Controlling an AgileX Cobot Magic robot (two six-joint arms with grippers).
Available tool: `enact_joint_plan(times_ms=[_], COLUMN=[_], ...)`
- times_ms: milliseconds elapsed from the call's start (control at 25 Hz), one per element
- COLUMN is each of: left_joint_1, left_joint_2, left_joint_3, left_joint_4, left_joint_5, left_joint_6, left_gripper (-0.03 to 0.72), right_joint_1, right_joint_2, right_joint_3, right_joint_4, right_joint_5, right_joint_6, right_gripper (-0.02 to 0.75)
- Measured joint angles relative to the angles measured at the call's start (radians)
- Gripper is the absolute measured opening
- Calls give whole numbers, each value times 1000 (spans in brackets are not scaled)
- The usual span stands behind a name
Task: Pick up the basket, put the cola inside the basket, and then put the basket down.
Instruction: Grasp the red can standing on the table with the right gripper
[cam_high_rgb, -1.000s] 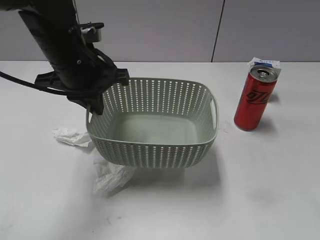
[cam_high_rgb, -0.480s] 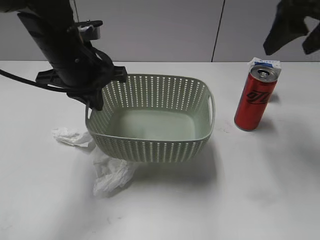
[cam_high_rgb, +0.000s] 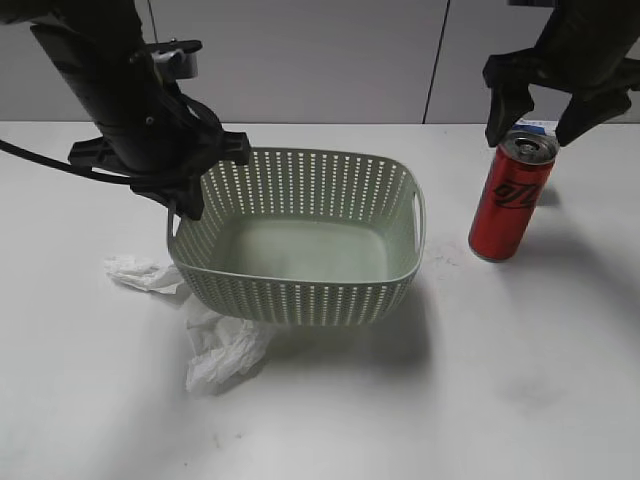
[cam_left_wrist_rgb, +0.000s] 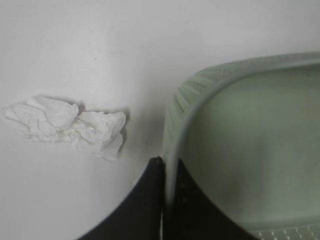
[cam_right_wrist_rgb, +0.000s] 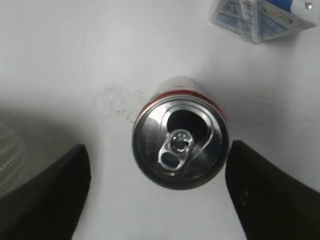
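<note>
The left gripper (cam_left_wrist_rgb: 167, 187) has its jaws clamped on the rim of the basket (cam_high_rgb: 300, 250), one dark finger outside the wall and one inside, as the left wrist view shows; in the exterior view that grip sits at the basket's left end, toward the desk's left edge. The basket looks slightly raised and tipped, its left end higher than its right, with a shadow under its near wall, so the pick-up step appears done or nearly so, though whether its far right corner rests on the desk cannot be told. The right gripper (cam_right_wrist_rgb: 155, 170) has its jaws wide apart, one on each side of the cola (cam_right_wrist_rgb: 181, 145), with clear gaps between fingers and can; in the exterior view it hangs just above the can's top and touches nothing. The cola stands upright on the desk (cam_high_rgb: 520, 380) toward the back right corner, well apart from the basket's right end, with a carton (cam_right_wrist_rgb: 260, 17) just behind it. The basket is empty inside. Two wads of tissue (cam_high_rgb: 225, 350) lie near the basket's front left corner, one partly under it. Left to do, as I judge it: lower and close on the can, carry it across into the basket, let go, then set the basket down
</note>
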Motion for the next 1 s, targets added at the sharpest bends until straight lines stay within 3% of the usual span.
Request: enact_joint_plan(times_ms=[760, 1000], left_joint_1=[0, 0], left_joint_2=[0, 0], left_joint_3=[0, 0], left_joint_4=[-40, -40], left_joint_5=[-21, -22], left_joint_6=[4, 4], left_gripper=[-3, -3], right_joint_1=[-6, -6], right_joint_2=[121, 121], right_joint_3=[-4, -4], right_joint_4=[-10, -10], right_joint_5=[-31, -14], right_joint_6=[23, 33], right_gripper=[630, 519])
